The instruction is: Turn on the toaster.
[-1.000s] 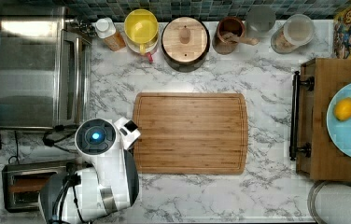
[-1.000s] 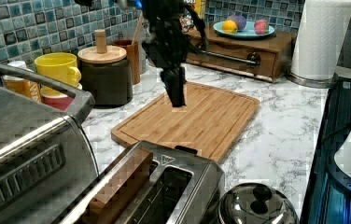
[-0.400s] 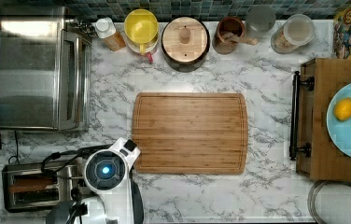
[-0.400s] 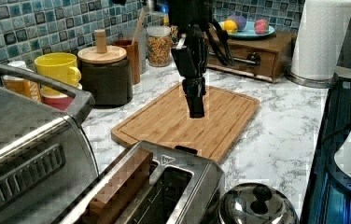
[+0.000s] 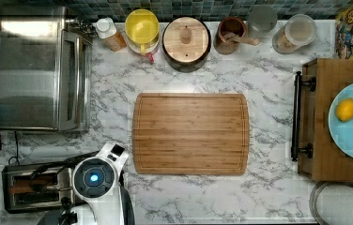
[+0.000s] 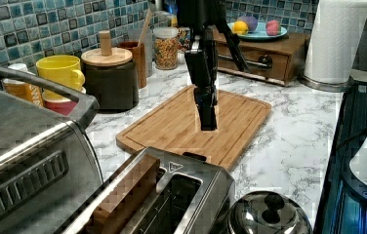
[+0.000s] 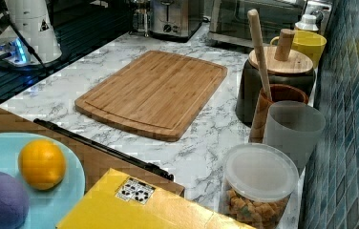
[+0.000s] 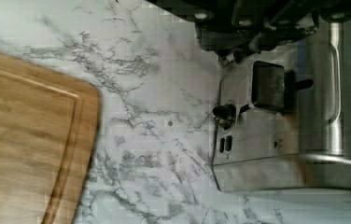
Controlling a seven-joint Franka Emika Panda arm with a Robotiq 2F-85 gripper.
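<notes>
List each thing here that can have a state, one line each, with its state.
toaster: lever up, not pressed; a slice stands in one slot.
toaster oven: door shut.
dark canister: wooden lid on.
cereal jar: lid on.
cutting board: bare.
gripper: above the counter beside the board, fingers pointing down.

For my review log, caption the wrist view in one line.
Wrist view above the toaster, its black lever and knob facing the cutting board across marble.
</notes>
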